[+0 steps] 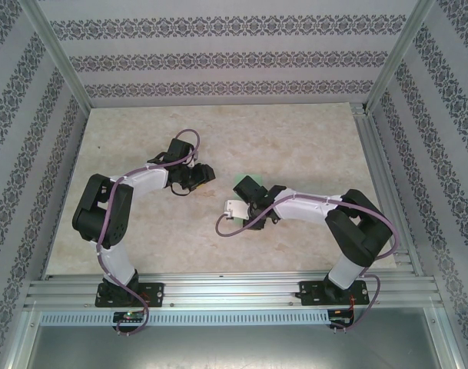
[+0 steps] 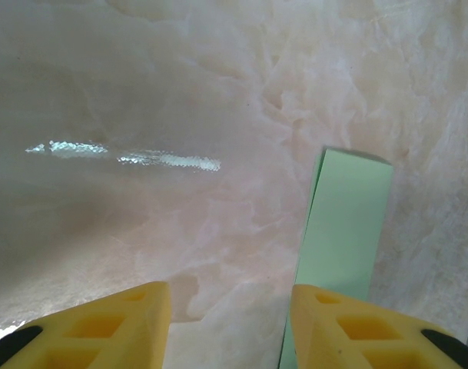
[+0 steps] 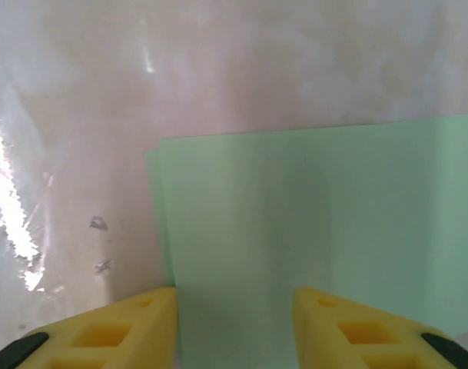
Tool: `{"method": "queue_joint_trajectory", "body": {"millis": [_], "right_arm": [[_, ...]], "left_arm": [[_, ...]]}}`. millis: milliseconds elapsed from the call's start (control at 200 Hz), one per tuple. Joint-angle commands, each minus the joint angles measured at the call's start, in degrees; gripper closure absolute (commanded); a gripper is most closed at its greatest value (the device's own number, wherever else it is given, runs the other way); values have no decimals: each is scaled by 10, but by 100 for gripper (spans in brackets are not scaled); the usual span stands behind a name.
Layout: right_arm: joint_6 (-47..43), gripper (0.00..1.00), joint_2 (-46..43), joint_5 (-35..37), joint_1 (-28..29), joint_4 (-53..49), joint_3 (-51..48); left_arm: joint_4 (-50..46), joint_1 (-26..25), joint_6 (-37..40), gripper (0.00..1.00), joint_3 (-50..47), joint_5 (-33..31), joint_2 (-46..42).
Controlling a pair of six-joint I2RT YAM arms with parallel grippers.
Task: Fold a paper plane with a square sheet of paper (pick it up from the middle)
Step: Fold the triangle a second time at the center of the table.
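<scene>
Our right gripper [image 3: 235,327], at frame bottom, has fingers [image 3: 118,330] spread above the paper [image 3: 310,231]; left gripper [image 2: 230,327] released too. We judge it light, limp; pinch its middle.

1. My left arm [image 1: 103,211] rises from its base, folds back at the elbow, and its forearm reaches forward and to the right.
2. The left gripper [image 1: 197,177] points right, with its 2 yellow fingers [image 2: 103,323] partly spread.
3. My right arm [image 1: 356,231] mirrors that pose, elbow bent and forearm stretched left.
4. The right gripper [image 1: 247,188] tips downward, and its jaws are parted as well.
5. The 2 grippers sit near each other, apart.
</scene>
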Motion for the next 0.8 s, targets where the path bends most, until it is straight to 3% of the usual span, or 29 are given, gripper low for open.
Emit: {"method": "queue_joint_trajectory", "body": {"millis": [0,460,535,794], "right_arm": [[9,60,-18,19,0,32,-5],[42,66,-46,24,-1,42,-21],[56,74,-42,22,-1,42,-18],[91,85,-36,18,-10,51,-17]], "left_arm": [[18,6,-3,54,-2,11,-9],[22,6,-6,53,-2,17,-8],[23,6,-7,53,-1,22,-8],[26,1,-8,53,5,41,-2]]}}
